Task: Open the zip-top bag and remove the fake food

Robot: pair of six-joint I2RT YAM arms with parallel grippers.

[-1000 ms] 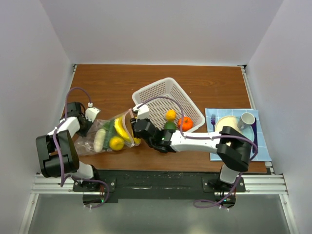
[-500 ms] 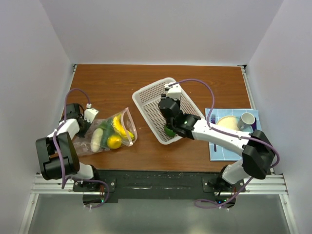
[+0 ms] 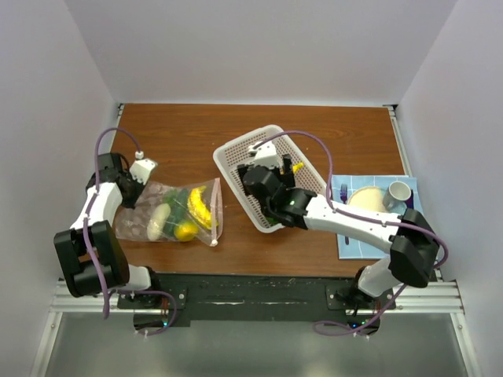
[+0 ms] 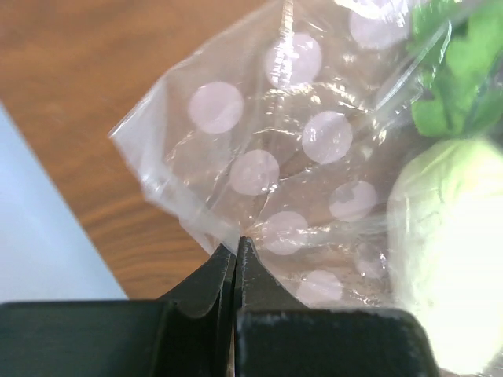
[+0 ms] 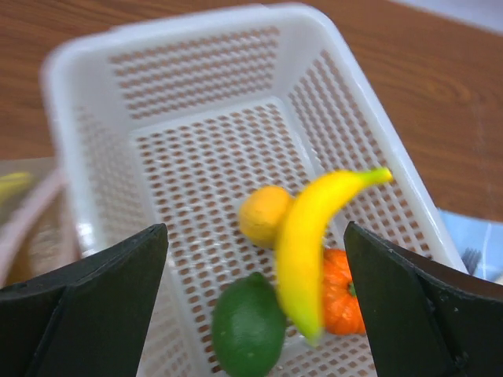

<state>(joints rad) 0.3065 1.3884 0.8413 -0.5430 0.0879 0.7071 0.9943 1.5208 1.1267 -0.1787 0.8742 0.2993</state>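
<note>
Top view: zip-top bag near tabletop left edge, mouth looks open. Fake food partly inside, partly in basket; roughly halfway.
Left wrist: left tool pinched shut on bag corner.
Right wrist: right tool spread wide, empty; banana plus three fruits in basket.

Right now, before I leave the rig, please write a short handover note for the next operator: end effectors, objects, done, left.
Left end effector: shut on a corner of the zip-top bag.
Right end effector: open, above the white basket.
Done: bag mouth looks open; in the basket lie a banana, a lime, an orange piece and a yellow-orange piece.
Left: a second banana, a yellow piece, a whitish piece and green ones are inside the bag.
</note>
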